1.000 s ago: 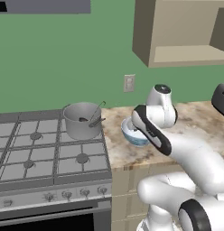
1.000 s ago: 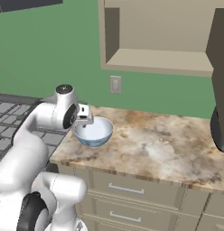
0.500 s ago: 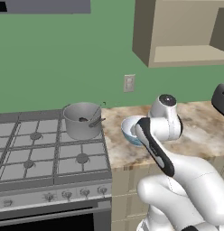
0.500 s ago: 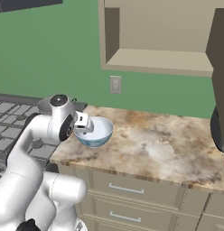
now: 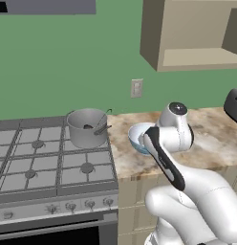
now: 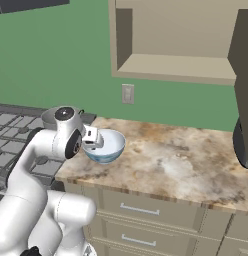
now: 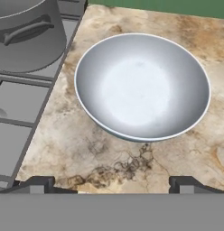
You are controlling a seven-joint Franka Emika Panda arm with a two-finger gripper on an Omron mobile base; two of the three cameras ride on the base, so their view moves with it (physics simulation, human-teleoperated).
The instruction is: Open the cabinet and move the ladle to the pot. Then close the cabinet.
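The grey pot (image 5: 86, 127) stands on the stove's back right burner, and the dark ladle (image 5: 102, 125) lies inside it with its thin handle leaning over the rim. In the hand view the pot (image 7: 28, 34) fills the top left corner. My gripper (image 7: 111, 184) is open and holds nothing. It hovers over the counter just short of the white-and-blue bowl (image 7: 142, 85). The tan cabinet (image 6: 181, 47) on the wall is open and its shelf is bare. Its door (image 6: 243, 70) is swung out at the right.
The bowl (image 5: 139, 137) sits on the marble counter (image 6: 181, 160) beside the stove (image 5: 39, 162). A dark appliance (image 6: 242, 145) stands at the counter's right end. Drawers (image 6: 138, 210) run below the counter. A wall outlet (image 5: 136, 88) is behind the bowl.
The arm's upper joint has swung down and a little to the right, drawing the hand back from over the bowl. The ladle stays in the pot and the cabinet stays open.
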